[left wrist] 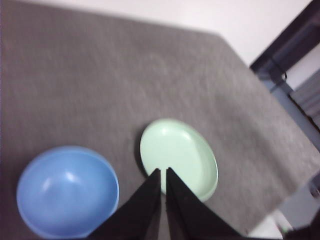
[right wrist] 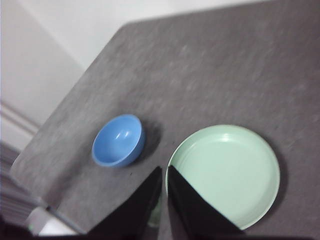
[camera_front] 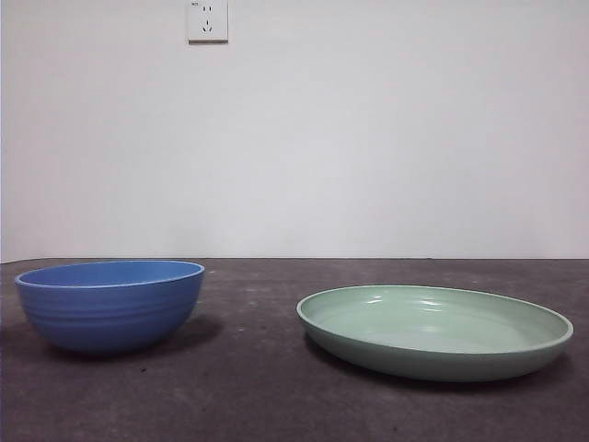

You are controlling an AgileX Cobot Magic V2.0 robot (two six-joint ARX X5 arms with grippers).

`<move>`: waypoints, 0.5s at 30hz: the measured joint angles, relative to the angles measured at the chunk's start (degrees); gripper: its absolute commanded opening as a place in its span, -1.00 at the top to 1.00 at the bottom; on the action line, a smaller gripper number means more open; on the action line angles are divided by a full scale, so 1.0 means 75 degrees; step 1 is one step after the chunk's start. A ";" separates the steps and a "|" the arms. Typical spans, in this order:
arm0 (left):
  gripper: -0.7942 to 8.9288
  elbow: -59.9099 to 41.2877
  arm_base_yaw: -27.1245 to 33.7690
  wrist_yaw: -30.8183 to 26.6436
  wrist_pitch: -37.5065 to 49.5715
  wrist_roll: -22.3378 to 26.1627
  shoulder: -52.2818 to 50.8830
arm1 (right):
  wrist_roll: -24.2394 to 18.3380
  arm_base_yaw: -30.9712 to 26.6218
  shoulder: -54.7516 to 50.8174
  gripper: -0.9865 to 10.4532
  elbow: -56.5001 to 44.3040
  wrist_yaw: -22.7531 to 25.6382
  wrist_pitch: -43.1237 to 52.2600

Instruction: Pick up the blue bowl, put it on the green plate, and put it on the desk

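Left gripper (left wrist: 163, 172): hanging high over the desk, black jaws pressed nearly together with only a thin slit between the tips, holding nothing.
Right gripper (right wrist: 165, 171): likewise hanging high, jaws drawn in to a thin slit, gripping nothing.
Blue bowl (camera_front: 109, 305): round, glossy, medium-blue, faint horizontal ridges on the outside; sitting upright and empty on the desk, well below both grippers and touched by neither.
Bowl against left gripper: lying below and to one side of the jaw tips in the left wrist view (left wrist: 67, 191), nearer to this gripper than to the other.
Bowl against right gripper: showing smaller in the right wrist view (right wrist: 118, 140), off to the side of the tips and farther away than the plate.
Green plate (camera_front: 434, 330): wide, shallow, pale mint-green, raised rim, faint concentric rings inside; lying flat and empty on the desk.
Plate against grippers: sitting just past the left tips (left wrist: 178, 157) and close beside the right tips (right wrist: 223, 174), below both.
Bowl and plate: resting near each other, apart, a strip of bare desk showing between them.
Desk (camera_front: 248, 387): dark grey-brown, matte, slightly speckled flat top, carrying both dishes.
Wall (camera_front: 368, 138): plain white, standing behind the desk.
Socket (camera_front: 207, 20): white plate sitting high on the wall.
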 measured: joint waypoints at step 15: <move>0.20 0.0000 -0.0087 0.0006 -0.0571 0.0207 0.0370 | -0.0420 0.0000 0.0221 0.19 0.0006 0.0015 -0.0513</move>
